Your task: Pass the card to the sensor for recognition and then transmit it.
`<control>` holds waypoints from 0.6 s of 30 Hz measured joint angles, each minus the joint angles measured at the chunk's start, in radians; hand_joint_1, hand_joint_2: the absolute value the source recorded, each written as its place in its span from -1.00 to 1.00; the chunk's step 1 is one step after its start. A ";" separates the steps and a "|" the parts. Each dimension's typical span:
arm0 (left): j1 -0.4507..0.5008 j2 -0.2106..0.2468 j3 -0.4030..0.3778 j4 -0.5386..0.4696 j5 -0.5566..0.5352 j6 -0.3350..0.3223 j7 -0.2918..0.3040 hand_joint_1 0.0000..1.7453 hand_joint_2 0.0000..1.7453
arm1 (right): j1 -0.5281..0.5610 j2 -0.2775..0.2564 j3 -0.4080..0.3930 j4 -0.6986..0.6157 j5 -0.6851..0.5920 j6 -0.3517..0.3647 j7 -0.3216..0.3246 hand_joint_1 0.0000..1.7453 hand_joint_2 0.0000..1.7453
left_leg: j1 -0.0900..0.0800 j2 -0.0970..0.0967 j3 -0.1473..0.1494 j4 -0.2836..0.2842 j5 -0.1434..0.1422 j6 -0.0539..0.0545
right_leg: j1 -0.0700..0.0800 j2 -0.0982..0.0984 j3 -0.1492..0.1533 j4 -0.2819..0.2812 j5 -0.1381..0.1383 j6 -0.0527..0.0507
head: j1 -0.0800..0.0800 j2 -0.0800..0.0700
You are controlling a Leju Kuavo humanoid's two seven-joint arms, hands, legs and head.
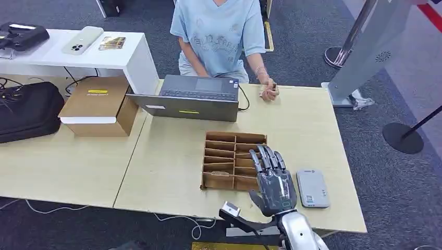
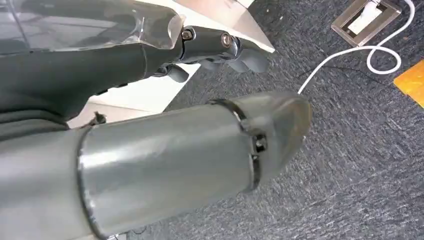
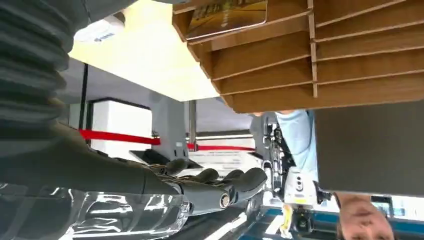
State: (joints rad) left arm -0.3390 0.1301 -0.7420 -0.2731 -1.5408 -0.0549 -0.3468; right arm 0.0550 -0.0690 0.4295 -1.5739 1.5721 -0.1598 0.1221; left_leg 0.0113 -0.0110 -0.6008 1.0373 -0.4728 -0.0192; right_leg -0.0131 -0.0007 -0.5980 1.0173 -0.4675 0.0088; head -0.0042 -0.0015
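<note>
My right hand (image 1: pixel 273 179) hovers over the near right part of the wooden divided card box (image 1: pixel 224 156), fingers stretched forward and apart, holding nothing. In the right wrist view that hand (image 3: pixel 125 185) is a little off the box (image 3: pixel 310 65), and a card (image 3: pixel 227 17) with a yellowish picture stands in one of its slots. The grey flat sensor (image 1: pixel 312 188) lies on the table just right of the hand. My left hand (image 2: pixel 150 125) hangs beside the table over the carpet, its fingers (image 2: pixel 220 47) loosely bent, with nothing in it.
A person sits behind the laptop (image 1: pixel 195 96) at the far edge, one hand (image 1: pixel 269 91) resting on the wooden table (image 1: pixel 167 166). A cardboard box (image 1: pixel 99 107) and black bag (image 1: pixel 28 109) lie left. Grey carpet with a white cable (image 2: pixel 345 55) below.
</note>
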 joint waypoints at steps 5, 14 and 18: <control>-0.005 0.001 -0.003 0.000 0.000 -0.008 -0.012 -1.00 -1.00 | -0.022 0.000 0.014 0.035 0.001 0.013 0.023 -0.98 1.00 | 0.000 0.000 0.000 0.000 0.000 0.000 | 0.000 0.000 0.000 0.000 0.000 0.000 | 0.000 0.000; -0.013 0.006 -0.016 0.000 0.000 -0.008 -0.025 -1.00 -1.00 | -0.038 0.000 0.021 0.079 0.001 0.014 0.022 -0.90 1.00 | 0.000 0.000 0.000 0.000 0.000 0.000 | 0.000 0.000 0.000 0.000 0.000 0.000 | 0.000 0.000; -0.013 0.009 -0.026 0.001 0.000 -0.008 -0.031 -1.00 -1.00 | -0.045 0.000 0.021 0.092 0.001 0.014 0.022 -0.80 1.00 | 0.000 0.000 0.000 0.000 0.000 0.000 | 0.000 0.000 0.000 0.000 0.000 0.000 | 0.000 0.000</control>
State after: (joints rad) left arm -0.3522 0.1392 -0.7683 -0.2720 -1.5408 -0.0633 -0.3780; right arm 0.0099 -0.0690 0.4509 -1.4824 1.5728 -0.1453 0.1438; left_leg 0.0114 -0.0112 -0.6010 1.0374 -0.4727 -0.0189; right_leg -0.0131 -0.0008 -0.5981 1.0172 -0.4675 0.0088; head -0.0038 -0.0011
